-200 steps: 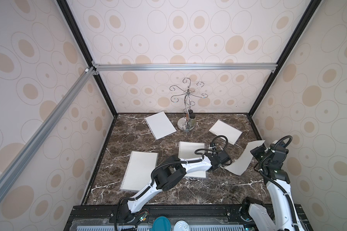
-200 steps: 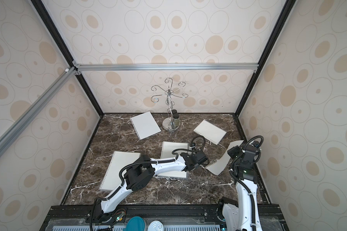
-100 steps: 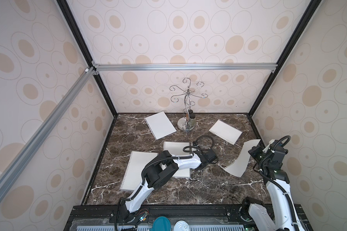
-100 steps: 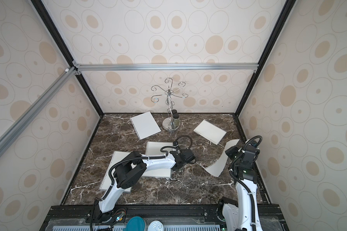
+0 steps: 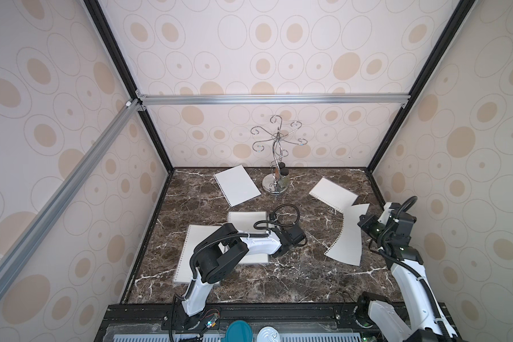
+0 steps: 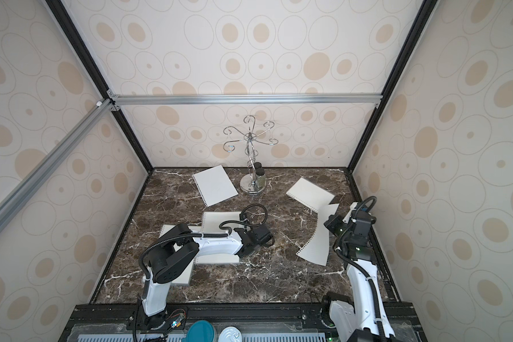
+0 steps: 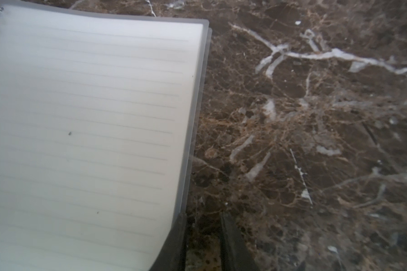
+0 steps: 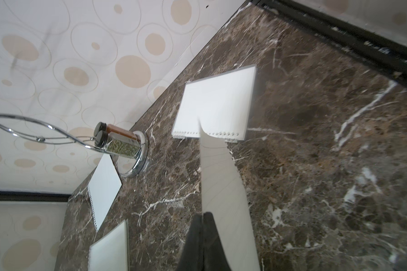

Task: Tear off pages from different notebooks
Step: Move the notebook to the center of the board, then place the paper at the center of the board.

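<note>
**Loose page in right gripper, notebooks on table**

Right gripper [image 8: 202, 217] – jaws pinched tight on one edge of a loose page [image 5: 346, 237], which hangs curved above the marble table [image 5: 293, 275], just in front of the far-right notebook [image 5: 333, 193]. Left gripper [image 7: 202, 218] – jaws narrowly apart with bare marble between them, one finger against the right edge of the lined notebook [image 7: 85, 117] mid-table. The far-left notebook [image 5: 237, 185] lies flat beside the chrome stand [image 5: 275, 180]
</note>
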